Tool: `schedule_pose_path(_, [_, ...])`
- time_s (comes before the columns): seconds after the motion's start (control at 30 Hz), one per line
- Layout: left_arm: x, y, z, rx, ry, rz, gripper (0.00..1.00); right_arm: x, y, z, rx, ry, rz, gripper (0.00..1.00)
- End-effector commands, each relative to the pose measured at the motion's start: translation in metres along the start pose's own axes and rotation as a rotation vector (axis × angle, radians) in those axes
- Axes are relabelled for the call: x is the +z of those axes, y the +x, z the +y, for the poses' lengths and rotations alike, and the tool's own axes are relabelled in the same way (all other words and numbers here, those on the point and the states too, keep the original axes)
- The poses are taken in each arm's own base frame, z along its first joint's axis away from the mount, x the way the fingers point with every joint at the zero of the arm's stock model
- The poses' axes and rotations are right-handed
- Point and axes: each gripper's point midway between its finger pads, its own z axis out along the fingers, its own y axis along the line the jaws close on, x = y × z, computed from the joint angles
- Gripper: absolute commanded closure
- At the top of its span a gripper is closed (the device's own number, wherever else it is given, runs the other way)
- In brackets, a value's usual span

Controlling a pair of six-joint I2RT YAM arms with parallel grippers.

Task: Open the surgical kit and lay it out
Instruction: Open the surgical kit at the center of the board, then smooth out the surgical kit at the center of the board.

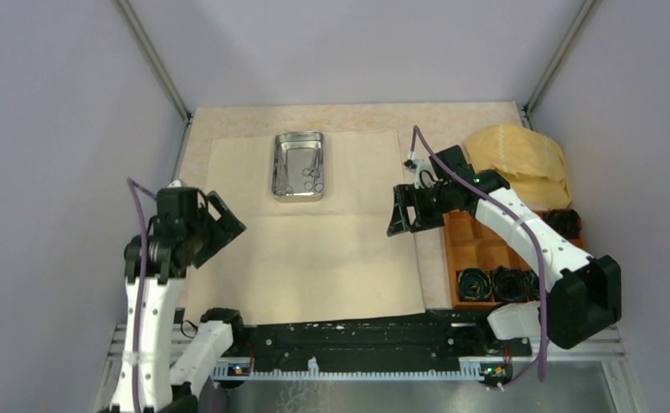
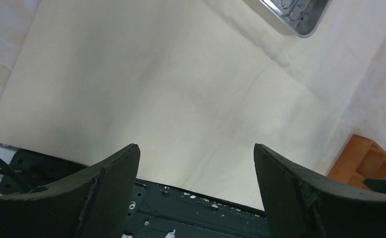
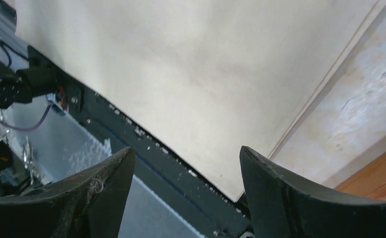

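cloth sheet [image 1: 314,249] spread flat, tray [image 1: 275,168] seemingly holding tools [image 1: 302,179]

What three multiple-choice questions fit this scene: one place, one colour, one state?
1. On the large pale cream cloth sheet, the shiny rectangular steel tray sits: A near edge; B far middle; C near-left corner.
2. The compartment box holding black coils is: A orange; B blue; C green.
3. The left gripper and right gripper are: A both shut on the sheet; B one shut; C both open, empty.
Answers: B, top view shows it by the far edge; A, its walls are orange; C, each wrist view shows jaws spread, nothing between.
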Motion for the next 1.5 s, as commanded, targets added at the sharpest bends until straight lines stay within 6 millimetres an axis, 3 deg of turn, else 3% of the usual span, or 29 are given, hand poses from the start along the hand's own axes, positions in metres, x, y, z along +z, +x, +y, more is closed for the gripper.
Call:
schedule_pose_path(0.0, [0.02,-0.014,0.002,0.106,-0.138,0.091,0.07,0.012,-0.055,-0.012,-0.04,0.068,-0.118,0.22])
schedule_pose_path(0.07, [0.038,-0.027,-0.009,0.143,-0.098,0.047,0.06,0.026,-0.074,-0.013,0.0,0.057,-0.148,0.22])
schedule_pose_path(0.23, [0.098,-0.056,-0.06,0.169,0.107,-0.043,0.04,0.064,-0.115,-0.03,0.154,0.097,-0.199,0.21])
schedule_pose_path(0.47, [0.189,-0.096,-0.084,0.009,0.229,-0.017,0.02,0.106,-0.146,-0.056,0.198,0.167,-0.172,0.2])
schedule_pose_path(0.6, [0.235,-0.116,-0.078,0.038,0.214,0.0,0.02,0.12,-0.168,-0.071,0.201,0.231,-0.194,0.2])
schedule_pose_path(0.8, [0.292,-0.12,-0.048,0.044,0.046,0.066,0.02,0.142,-0.184,-0.105,0.248,0.395,-0.188,0.21])
schedule_pose_path(0.87, [0.301,-0.121,-0.029,0.046,-0.056,0.067,0.01,0.146,-0.187,-0.111,0.228,0.44,-0.184,0.2])
schedule_pose_path(1.07, [0.325,-0.103,-0.001,0.08,-0.143,0.114,0.01,0.166,-0.186,-0.126,0.196,0.529,-0.172,0.2])
schedule_pose_path(1.47, [0.372,-0.105,0.029,0.036,-0.204,0.162,0.01,0.186,-0.18,-0.182,0.129,0.821,-0.151,0.2])
